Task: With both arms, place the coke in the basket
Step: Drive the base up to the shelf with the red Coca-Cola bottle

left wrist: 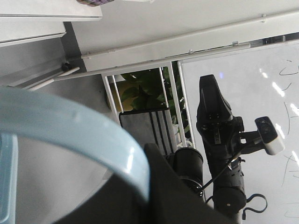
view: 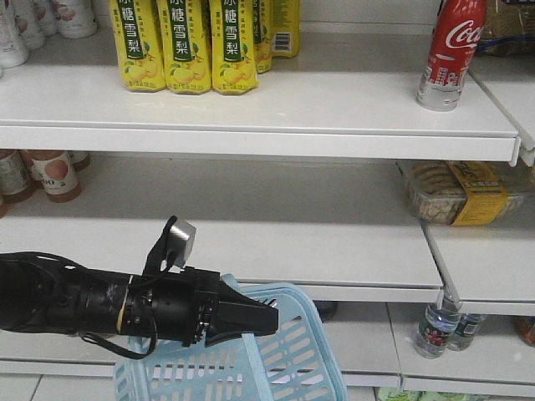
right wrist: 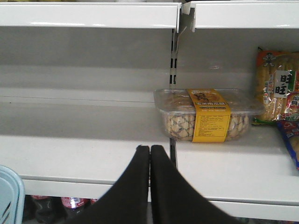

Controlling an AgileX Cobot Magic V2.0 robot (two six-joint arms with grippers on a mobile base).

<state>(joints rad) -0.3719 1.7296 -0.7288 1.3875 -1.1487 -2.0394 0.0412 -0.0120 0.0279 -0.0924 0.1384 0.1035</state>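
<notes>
Coke stands upright at the right end of the top shelf, well apart from the yellow bottles grouped at the shelf's left. Its red neck runs out of the top of the front view and its silvery base sits near the shelf's front edge. Neither claw is touching it. Low in the same view the left arm reaches in from the left, a small grey block standing up from its wrist. The left claw is closed to a point at the basket, which hangs tilted in front of the lowest shelves. The left wrist view shows the pale blue handle curving straight into a black finger, so the claw appears clamped on it, though the pinch itself is hidden. The right claw has its two fingers pressed together with nothing between them. It points at the middle shelf, where a clear snack box with a yellow band lies. A corner of the basket shows at the lower left of that view.
</notes>
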